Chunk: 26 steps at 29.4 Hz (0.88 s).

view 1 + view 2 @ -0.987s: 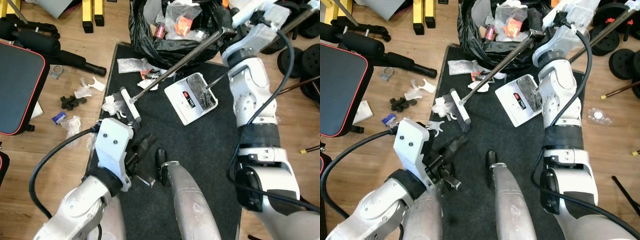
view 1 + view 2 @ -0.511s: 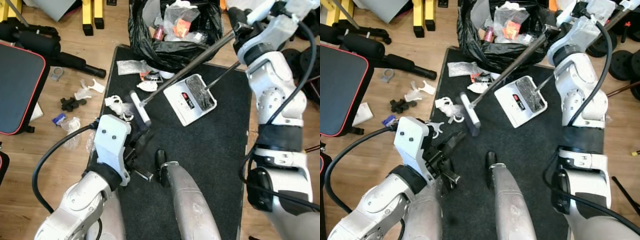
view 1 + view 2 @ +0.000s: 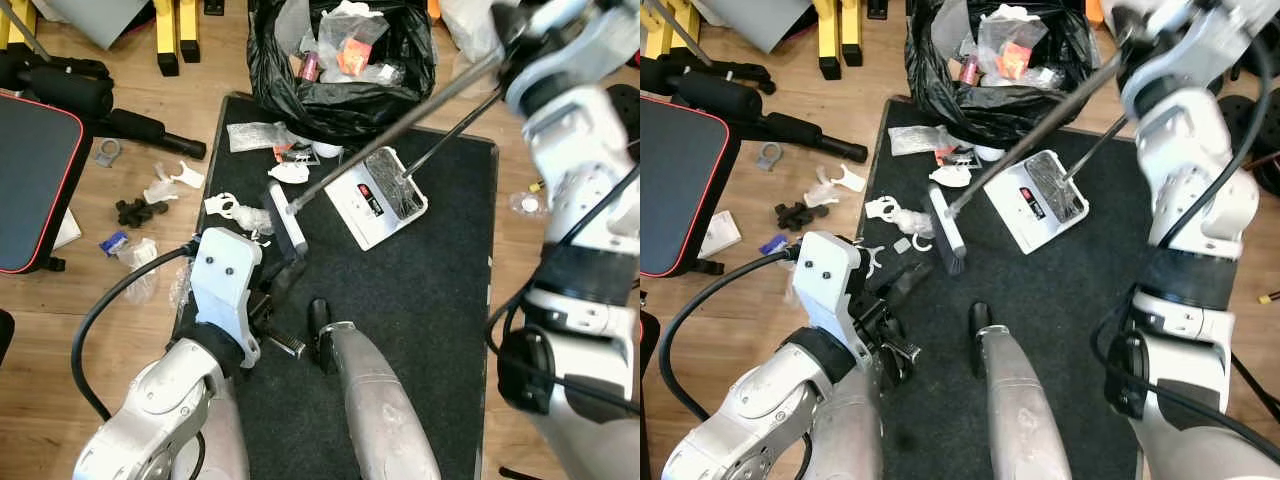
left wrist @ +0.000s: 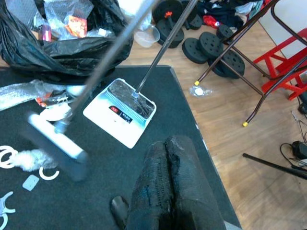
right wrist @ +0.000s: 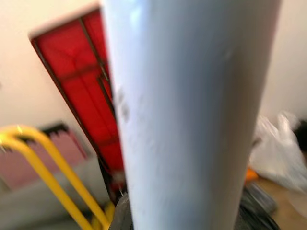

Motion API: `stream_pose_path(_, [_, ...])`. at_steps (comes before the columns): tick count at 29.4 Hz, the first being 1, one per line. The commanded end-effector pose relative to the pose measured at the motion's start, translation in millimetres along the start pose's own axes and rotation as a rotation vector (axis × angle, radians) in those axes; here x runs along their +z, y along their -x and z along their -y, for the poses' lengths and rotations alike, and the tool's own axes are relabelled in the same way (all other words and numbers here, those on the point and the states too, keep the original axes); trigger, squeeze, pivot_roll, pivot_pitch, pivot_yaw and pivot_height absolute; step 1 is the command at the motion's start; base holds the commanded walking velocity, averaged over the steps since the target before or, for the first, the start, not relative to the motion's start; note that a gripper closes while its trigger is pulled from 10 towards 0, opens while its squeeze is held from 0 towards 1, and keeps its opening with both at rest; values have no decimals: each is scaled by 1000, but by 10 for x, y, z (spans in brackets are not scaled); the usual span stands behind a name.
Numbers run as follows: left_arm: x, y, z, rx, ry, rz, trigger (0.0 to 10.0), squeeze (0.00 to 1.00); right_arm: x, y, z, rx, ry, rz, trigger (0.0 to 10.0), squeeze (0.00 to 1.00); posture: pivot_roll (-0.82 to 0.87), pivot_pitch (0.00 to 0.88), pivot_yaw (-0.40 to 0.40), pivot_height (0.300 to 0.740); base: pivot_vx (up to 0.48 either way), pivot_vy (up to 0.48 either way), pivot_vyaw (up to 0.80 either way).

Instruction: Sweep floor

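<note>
On black mat (image 3: pixel 420 300), broom head (image 3: pixel 291 218) sits beside white scraps (image 3: pixel 232 210), short of dustpan (image 3: pixel 378 197). Right pincer grip: broom handle; left pincer (image 4: pixel 169 191) closed, idle. Next: push scraps toward pan.

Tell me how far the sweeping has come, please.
Done: some debris lies in the white dustpan. In hand: the right gripper holds the broom, its head on the black mat. Left: white scraps by the broom head and litter on the wood floor.

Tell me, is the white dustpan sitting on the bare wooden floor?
No, the white dustpan lies on the black mat, just below the black trash bag.
</note>
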State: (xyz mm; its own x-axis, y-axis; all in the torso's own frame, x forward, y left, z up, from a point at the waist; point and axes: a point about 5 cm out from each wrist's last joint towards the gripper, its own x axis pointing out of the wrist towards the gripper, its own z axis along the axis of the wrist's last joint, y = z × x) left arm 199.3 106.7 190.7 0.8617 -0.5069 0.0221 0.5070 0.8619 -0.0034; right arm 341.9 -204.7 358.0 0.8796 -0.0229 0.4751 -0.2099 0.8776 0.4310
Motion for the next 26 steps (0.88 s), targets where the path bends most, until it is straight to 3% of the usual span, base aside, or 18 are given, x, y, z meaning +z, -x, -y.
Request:
stream_pose_path(1, [-77, 16, 55, -52, 24, -29, 10000, 0, 154, 37, -59, 57, -64, 84, 10000, 0, -132, 429, -167, 740, 0, 0, 0])
stream_pose_path(8, [-79, 19, 67, -52, 27, -27, 10000, 0, 120, 47, -109, 77, -94, 63, 10000, 0, -129, 429, -171, 740, 0, 0, 0])
stream_pose_path(10, [-68, 27, 82, -54, 31, -24, 10000, 0, 30, 38, -143, 93, -173, 52, 10000, 0, -128, 439, -172, 740, 0, 0, 0])
stream_pose_path(12, [-68, 27, 82, -54, 31, -24, 10000, 0, 30, 38, -143, 93, -173, 52, 10000, 0, -128, 439, -172, 740, 0, 0, 0])
stream_pose_path(15, [-52, 40, 99, -59, 35, -22, 10000, 0, -283, 30, -149, 111, -290, 5, 10000, 0, -116, 453, -172, 740, 0, 0, 0])
stream_pose_path(18, [-47, 46, 103, -60, 34, -21, 10000, 0, -413, 23, -140, 112, -318, -7, 10000, 0, -116, 453, -172, 740, 0, 0, 0])
stream_pose_path(23, [-42, 53, 106, -60, 33, -21, 10000, 0, -554, 30, -119, 106, -293, -48, 10000, 0, -112, 460, -172, 740, 0, 0, 0])
stream_pose_path(26, [-33, 61, 109, -61, 32, -22, 10000, 0, -845, 93, 26, 46, -192, -147, 10000, 0, -110, 466, -171, 740, 0, 0, 0])
